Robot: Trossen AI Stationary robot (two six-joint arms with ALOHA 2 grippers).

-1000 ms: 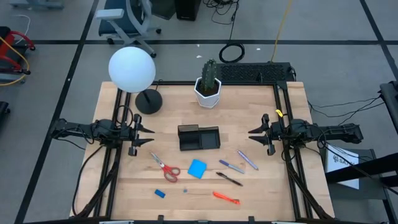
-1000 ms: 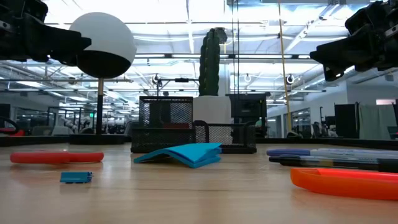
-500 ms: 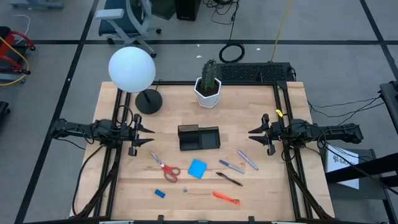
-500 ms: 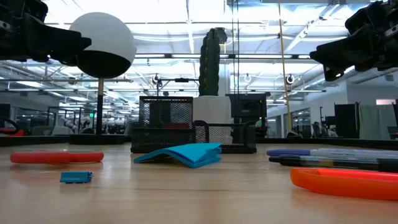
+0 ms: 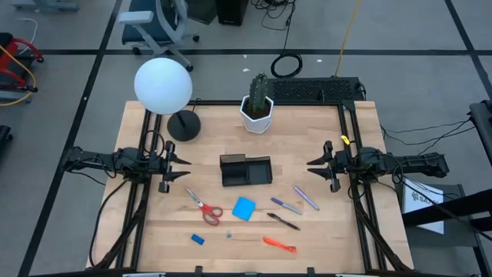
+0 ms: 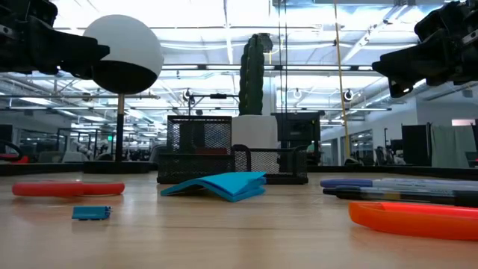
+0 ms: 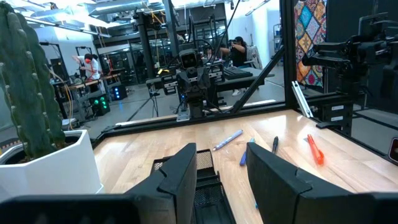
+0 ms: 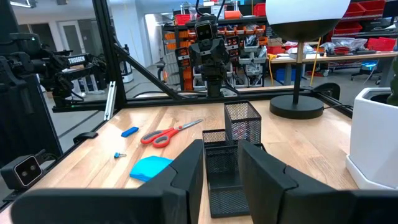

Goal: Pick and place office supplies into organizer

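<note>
Both grippers, left (image 5: 179, 166) and right (image 5: 317, 165), hovered empty with jaws parted at opposite table edges. The organizer (image 5: 246, 171) sat mid-table, apparently unfilled; scissors (image 5: 204, 207) and pens (image 5: 284, 221) lay nearer the front edge.

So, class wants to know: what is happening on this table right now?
Nothing is being handled yet. The left gripper and right gripper hang open at opposite sides of the table, both empty. The black organizer sits between them, and the scissors, blue pad, pens and markers lie loose in front of it.

You had a wooden table (image 5: 323, 238) carrying the organizer (image 5: 246, 171), scissors (image 5: 204, 207), blue pad (image 5: 244, 208), blue block (image 5: 198, 239), orange pen (image 5: 279, 245), black pen (image 5: 283, 221), 2 markers (image 5: 305, 197), potted cactus (image 5: 257, 104) and lamp base (image 5: 184, 125).
</note>
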